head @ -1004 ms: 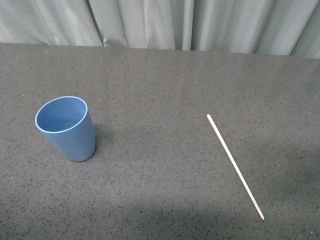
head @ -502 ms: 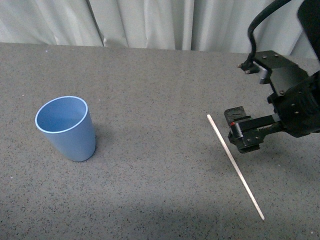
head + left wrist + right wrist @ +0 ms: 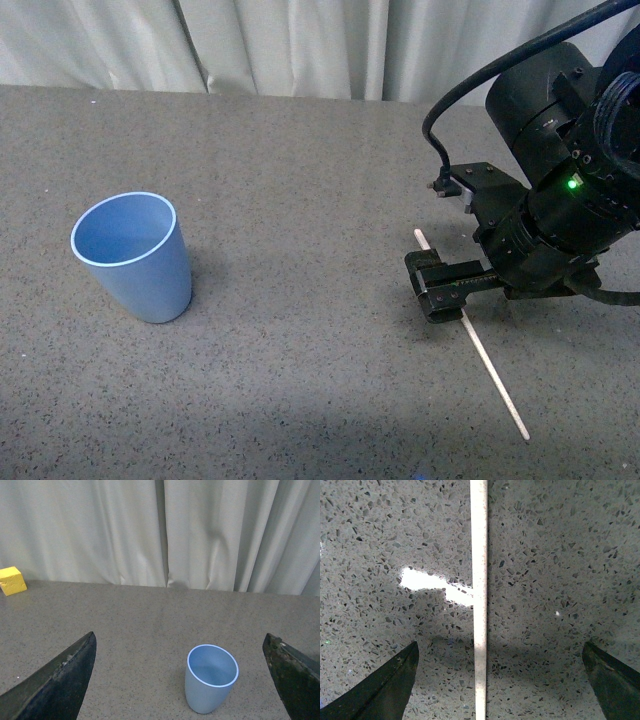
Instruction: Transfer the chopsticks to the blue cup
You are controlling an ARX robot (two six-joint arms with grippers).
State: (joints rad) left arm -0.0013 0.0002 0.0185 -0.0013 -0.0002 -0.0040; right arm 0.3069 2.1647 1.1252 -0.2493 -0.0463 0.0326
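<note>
Grey speckled counter [image 3: 300, 150] under everything, pale curtain [image 3: 300, 40] behind.

Right end effector [image 3: 433, 288]: low over the counter, spread wide, gripping nothing. Straddles the chopsticks [image 3: 479, 580], one finger on either side, neither touching, judging by the right wrist view.

Left end effector [image 3: 175, 682]: also spread wide and empty, out of the front view. Faces the blue cup [image 3: 133, 257] from some way back, the cup ahead of it between the lines of its two fingers.

Blue cup: upright, mouth up, nothing inside. Well apart from the right end effector, off to its left across bare counter.

Chopsticks: a single pale stick flat on the counter, directly beneath the right end effector and centred between its fingers. Long axis crosswise to the closing direction. Far tip just past the end effector, near tip well beyond it toward the robot and to the right, so the grip falls toward the far end.

Likely needs only a short drop and a squeeze across the stick's thickness. Right arm clearly the nearer one for the pick.

No brand, label or writing readable anywhere. Only a small green light [image 3: 572, 184] lit on the right arm, and a plain yellow block [image 3: 12, 580] far off by the curtain
</note>
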